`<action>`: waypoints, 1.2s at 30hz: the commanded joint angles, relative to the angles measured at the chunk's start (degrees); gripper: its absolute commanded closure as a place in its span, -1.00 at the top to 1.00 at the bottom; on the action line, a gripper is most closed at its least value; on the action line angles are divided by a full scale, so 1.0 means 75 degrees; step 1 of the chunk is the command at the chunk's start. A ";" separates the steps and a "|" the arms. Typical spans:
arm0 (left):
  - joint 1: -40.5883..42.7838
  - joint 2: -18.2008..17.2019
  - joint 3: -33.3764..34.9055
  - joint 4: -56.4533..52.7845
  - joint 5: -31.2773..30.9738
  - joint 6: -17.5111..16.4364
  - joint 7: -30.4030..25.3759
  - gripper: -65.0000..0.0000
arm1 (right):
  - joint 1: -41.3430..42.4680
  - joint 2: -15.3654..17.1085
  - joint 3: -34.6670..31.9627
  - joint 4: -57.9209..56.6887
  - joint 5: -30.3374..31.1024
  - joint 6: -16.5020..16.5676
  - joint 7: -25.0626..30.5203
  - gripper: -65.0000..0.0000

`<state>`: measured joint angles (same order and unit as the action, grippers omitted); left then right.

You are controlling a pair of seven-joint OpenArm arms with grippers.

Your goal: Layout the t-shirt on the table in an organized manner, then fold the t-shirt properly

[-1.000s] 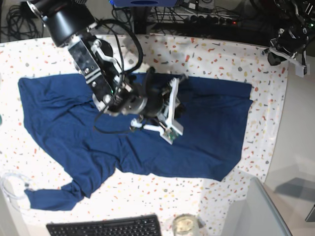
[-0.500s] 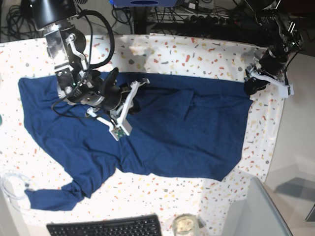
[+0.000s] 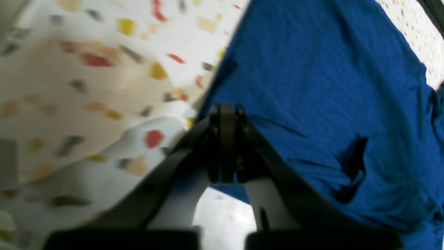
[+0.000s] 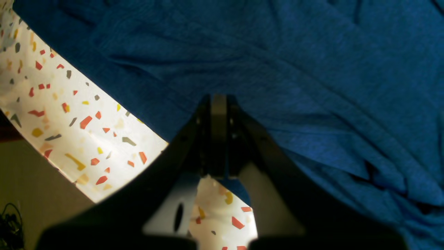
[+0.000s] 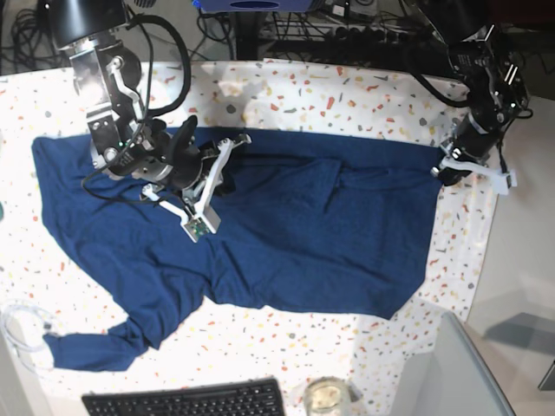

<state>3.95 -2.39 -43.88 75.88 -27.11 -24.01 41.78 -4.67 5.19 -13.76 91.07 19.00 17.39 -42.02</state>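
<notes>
The dark navy t-shirt (image 5: 303, 234) lies spread across the speckled table (image 5: 347, 95), with one sleeve trailing at the front left (image 5: 91, 351). My left gripper (image 5: 440, 169) is at the shirt's far right corner. In the left wrist view it (image 3: 223, 113) is shut on the edge of the t-shirt (image 3: 312, 69), with the table cloth (image 3: 104, 86) rumpled beside it. My right gripper (image 5: 234, 144) sits at the shirt's back edge, left of centre. In the right wrist view it (image 4: 218, 102) is shut, pinching the t-shirt (image 4: 312, 69) just inside its edge, beside the table (image 4: 69, 114).
A black keyboard (image 5: 186, 400) and a glass jar (image 5: 327, 397) sit at the front edge. A grey bin (image 5: 455, 373) stands at the front right. A clear cable loop (image 5: 22, 325) lies at the front left. Cables crowd the space behind the table.
My right arm has swung left from the shirt's middle to its back edge. My left arm has come down from the back right onto the shirt's corner and closed there.
</notes>
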 commanded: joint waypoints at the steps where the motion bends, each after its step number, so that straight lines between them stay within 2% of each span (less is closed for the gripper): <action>1: -0.0063 -0.0085 0.0031 0.0110 -0.0106 0.0078 -0.0126 -1.00 | 0.0101 -0.0006 0.0012 0.0160 0.0062 0.0055 0.0158 -1.00; 7: 0.0007 -0.0050 0.0113 0.0110 -0.0153 0.0746 -0.0126 -1.00 | 0.0101 0.0005 0.0012 0.0160 0.0062 0.0055 0.0158 -1.00; 9: 0.0031 -0.0050 0.0113 0.0110 -0.0118 0.0828 -0.0126 -1.00 | 0.0101 0.0017 0.0012 0.0148 0.0062 0.0055 0.0158 -1.00; 17: 0.0031 -0.0050 0.0124 0.0075 -0.0106 0.0851 -0.0126 -1.00 | 0.0147 0.0076 0.0024 0.0136 0.0074 0.0055 0.0158 -1.00; 24: -0.0251 -0.0038 0.0124 -0.0816 -0.0106 0.0851 -0.0126 -1.00 | 0.0136 0.0099 0.0024 0.0136 0.0074 0.0055 0.0158 -1.00; 36: -0.0297 0.0091 0.0124 -0.0640 -0.0165 0.0839 -0.0114 -1.00 | 0.0112 0.0099 0.0024 0.0136 0.0074 0.0055 0.0158 -1.00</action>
<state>2.11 -1.08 -42.96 69.84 -27.40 -17.30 41.50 -4.51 5.80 -13.72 91.07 19.03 17.39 -42.02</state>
